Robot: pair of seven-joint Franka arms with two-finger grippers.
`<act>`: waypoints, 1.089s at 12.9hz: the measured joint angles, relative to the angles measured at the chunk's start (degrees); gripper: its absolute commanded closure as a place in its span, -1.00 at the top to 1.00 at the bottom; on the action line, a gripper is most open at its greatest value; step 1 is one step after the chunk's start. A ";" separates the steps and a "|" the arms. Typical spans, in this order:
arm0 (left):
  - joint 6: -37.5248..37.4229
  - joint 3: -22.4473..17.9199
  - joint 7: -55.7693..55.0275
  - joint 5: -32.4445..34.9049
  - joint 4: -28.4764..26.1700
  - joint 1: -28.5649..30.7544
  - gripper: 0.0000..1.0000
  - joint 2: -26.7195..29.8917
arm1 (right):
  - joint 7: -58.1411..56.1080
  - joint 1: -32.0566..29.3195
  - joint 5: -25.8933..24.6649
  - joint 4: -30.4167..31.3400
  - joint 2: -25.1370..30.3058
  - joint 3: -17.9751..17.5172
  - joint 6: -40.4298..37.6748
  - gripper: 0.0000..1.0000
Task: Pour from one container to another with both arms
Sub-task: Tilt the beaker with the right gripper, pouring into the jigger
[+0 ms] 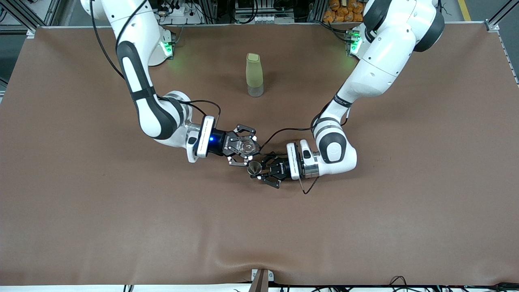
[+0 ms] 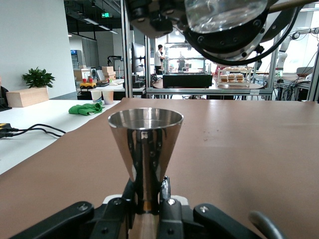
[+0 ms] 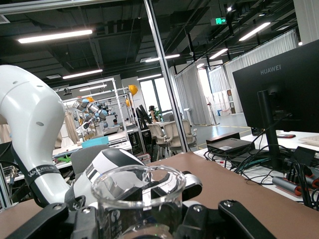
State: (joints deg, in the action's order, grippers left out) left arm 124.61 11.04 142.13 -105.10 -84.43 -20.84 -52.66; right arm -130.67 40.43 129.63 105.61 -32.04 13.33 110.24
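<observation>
The glass beaker [image 3: 137, 199] and steel cone [image 2: 145, 154] have their bases hidden.

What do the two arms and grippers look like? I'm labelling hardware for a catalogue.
Both arms, left arm and right arm, are white, rounded and jointed, with black bands. A black cable trails along each. The left gripper and right gripper are small, black and fingered on white wrist plates; the right shows a blue light.

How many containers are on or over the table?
3. A clear beaker in the right gripper; a steel cup in the left gripper, both above mid-table; a green bottle stands nearer the bases. None seems hidden.
</observation>
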 measured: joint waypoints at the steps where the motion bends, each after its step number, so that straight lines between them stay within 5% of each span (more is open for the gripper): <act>1: 0.00 0.00 0.00 0.00 -0.06 0.00 -1.00 -0.01 | 0.00 0.15 0.46 -0.61 -0.87 -0.01 0.19 -1.00; 14: 0.00 0.01 0.00 -0.88 -0.63 -0.02 -1.00 -0.02 | 4.72 1.84 2.82 -1.54 -3.93 -1.21 0.23 -1.00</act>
State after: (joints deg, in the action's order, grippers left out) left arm 124.61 11.04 142.13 -105.98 -85.07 -20.86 -52.68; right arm -125.95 42.27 132.44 104.07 -35.96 12.12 110.47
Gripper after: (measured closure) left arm 0.789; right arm 0.828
